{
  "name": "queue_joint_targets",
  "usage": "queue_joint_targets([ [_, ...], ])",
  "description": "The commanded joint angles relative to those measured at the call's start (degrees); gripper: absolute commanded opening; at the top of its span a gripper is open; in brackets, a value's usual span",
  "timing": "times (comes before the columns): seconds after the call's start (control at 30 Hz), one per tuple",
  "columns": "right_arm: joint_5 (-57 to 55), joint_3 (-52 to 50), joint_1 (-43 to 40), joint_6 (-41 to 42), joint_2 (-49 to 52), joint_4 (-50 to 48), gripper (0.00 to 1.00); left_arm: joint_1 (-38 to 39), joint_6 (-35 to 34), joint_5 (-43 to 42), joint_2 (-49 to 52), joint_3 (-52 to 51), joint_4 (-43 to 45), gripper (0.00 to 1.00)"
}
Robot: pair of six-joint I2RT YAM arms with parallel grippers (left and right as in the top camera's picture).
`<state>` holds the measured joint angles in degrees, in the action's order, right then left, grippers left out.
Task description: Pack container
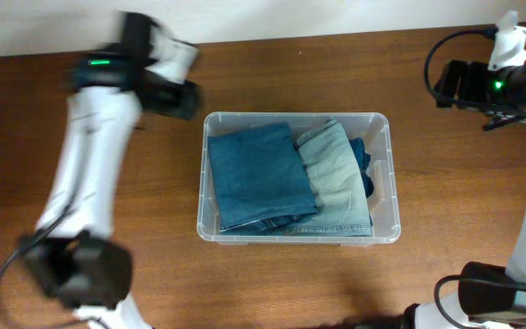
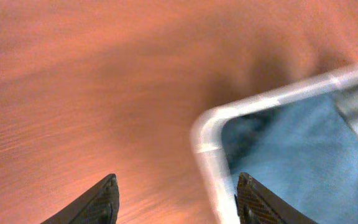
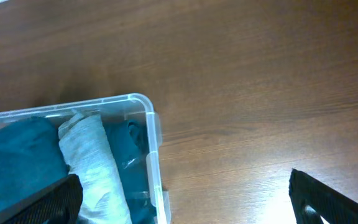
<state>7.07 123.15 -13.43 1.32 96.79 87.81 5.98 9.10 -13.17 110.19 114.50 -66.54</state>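
Though the container point(image 1: 202, 183), full of jeans point(image 1: 254, 174), looks weighty and bendy-walled, its stiffer rim suits the left pincer point(image 2: 178, 186) and right pincer point(image 3: 184, 186), both gaping empty.

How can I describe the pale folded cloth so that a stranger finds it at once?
On the brown wooden table stands a clear plastic container. Inside it, the pale cloth lies between a large dark blue cloth and a small dark blue cloth. It alone is washed-out light blue.
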Motion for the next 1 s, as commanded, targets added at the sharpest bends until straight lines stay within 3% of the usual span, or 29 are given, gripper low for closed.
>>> queue_joint_targets([
  [0.0, -2.73, -1.70, 0.83, 1.44, 1.64, 0.33, 0.99, -8.72, -4.37, 2.86, -4.02, 0.94, -0.94, 0.62],
  [0.1, -3.28, -6.91, 0.66, 2.19, 2.45, -0.42, 1.00, -14.38, -6.10, 1.57, -4.02, 0.81, -2.54, 0.62],
  [0.17, -3.28, -11.67, 0.66, 2.27, 3.02, -1.11, 0.79, -17.18, -6.10, 0.24, -4.02, 0.37, -2.80, 0.62],
  [0.27, -3.89, -19.76, 0.59, 4.44, 3.72, -3.23, 0.31, -20.11, -6.10, -0.13, -4.04, 0.07, -2.91, 0.62],
  [0.3, -4.63, -24.15, 0.61, 5.49, 3.87, -5.46, 0.26, -21.05, -6.10, -0.13, -4.02, 0.07, -2.99, 0.62],
  [0.47, -2.43, -35.80, 0.70, 4.83, 3.87, -13.14, 0.27, -21.40, -6.10, -0.13, -4.02, 0.07, -2.95, 0.62],
  [0.63, 6.45, -43.95, 0.72, 0.33, 3.87, -19.67, 0.47, -21.35, -6.10, -0.26, -4.04, 0.07, -2.97, 0.62],
  [0.77, 17.40, -46.01, 0.74, -5.62, 3.93, -24.30, 0.48, -21.35, -6.10, -2.27, -4.02, 0.07, -2.97, 0.62],
  [0.97, 19.65, -45.99, 0.72, -5.38, 3.93, -30.77, 0.49, -21.38, -6.08, -2.27, -4.04, 0.07, -3.13, 0.62],
])
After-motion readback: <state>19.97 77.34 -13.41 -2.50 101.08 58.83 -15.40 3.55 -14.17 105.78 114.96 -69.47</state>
